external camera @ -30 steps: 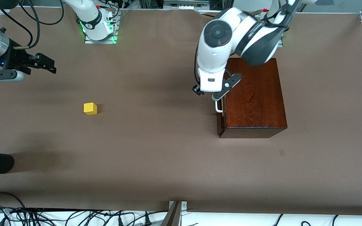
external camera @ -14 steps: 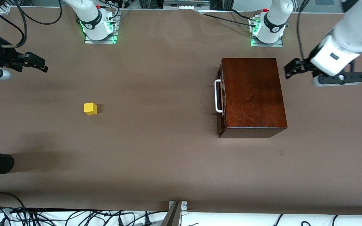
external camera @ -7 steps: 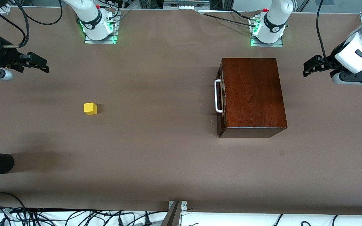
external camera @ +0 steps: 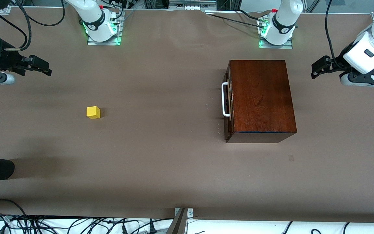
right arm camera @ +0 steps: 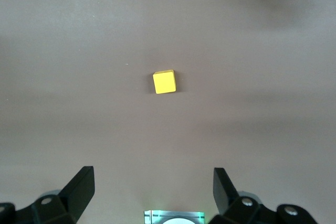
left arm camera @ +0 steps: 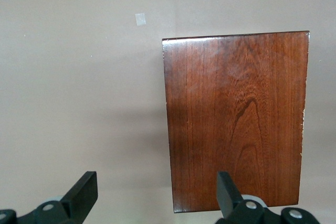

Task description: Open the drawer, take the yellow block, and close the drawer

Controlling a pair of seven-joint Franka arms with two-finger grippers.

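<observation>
Work appears finished: the small bright yellow cube [external camera: 93, 112] is set on the table, the dark reddish-brown drawer [external camera: 227, 107] shut. Left gripper [external camera: 317, 69] and right gripper [external camera: 43, 67] are held spread, empty, over the table's ends

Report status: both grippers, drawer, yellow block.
Left gripper open, over bare table at its own end. Right gripper open, over its end. Reddish-brown drawer with white bar handle shut. Small yellow block out on the table, nothing around it.

Bright yellow block [external camera: 93, 112], plain-faced. Glossy reddish-brown mahogany box [external camera: 261, 97] with dark wavy grain; white bar handle [external camera: 225, 99] on its dark drawer [external camera: 227, 100] front. Matte brown table [external camera: 161, 162]. Black grippers, white arms, green-lit bases.
</observation>
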